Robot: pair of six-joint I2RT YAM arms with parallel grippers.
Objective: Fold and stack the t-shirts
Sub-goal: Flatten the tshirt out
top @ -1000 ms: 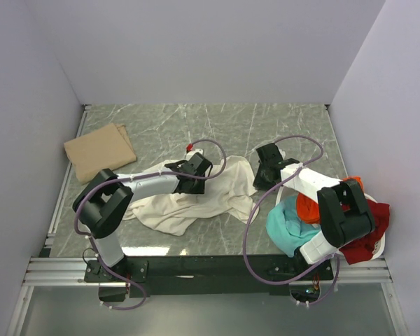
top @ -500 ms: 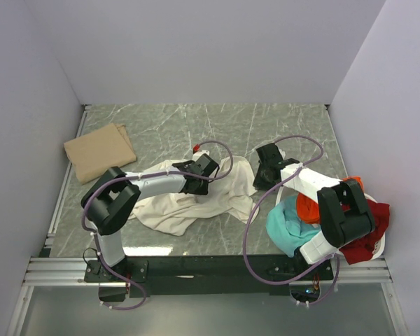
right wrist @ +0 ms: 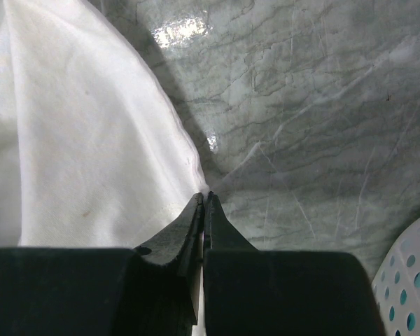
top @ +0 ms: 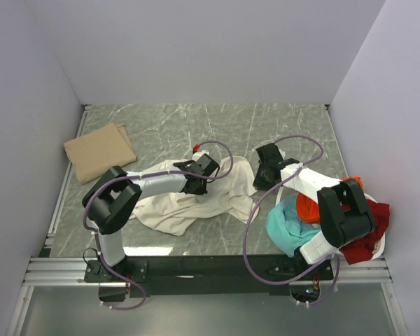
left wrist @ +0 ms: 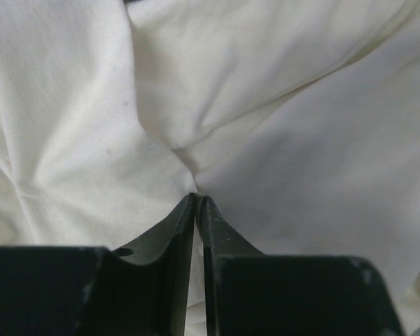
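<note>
The cream-white t-shirt lies crumpled on the marble table between the arms. My left gripper rests on its upper middle; in the left wrist view the gripper is shut, pinching a raised fold of the cloth. My right gripper sits at the shirt's right end; in the right wrist view the gripper is shut on the hem of the white cloth. A folded tan t-shirt lies at the far left. Teal, orange and dark red t-shirts are heaped at the right.
The white plastic basket holding the coloured shirts stands at the table's near right, close beside the right arm. Purple cables loop over both arms. Walls enclose the table on three sides, and bare marble shows behind the shirt.
My left gripper slid a little to the right over the cream-white shirt and closed on a fold of it. The right arm stayed where it was.
</note>
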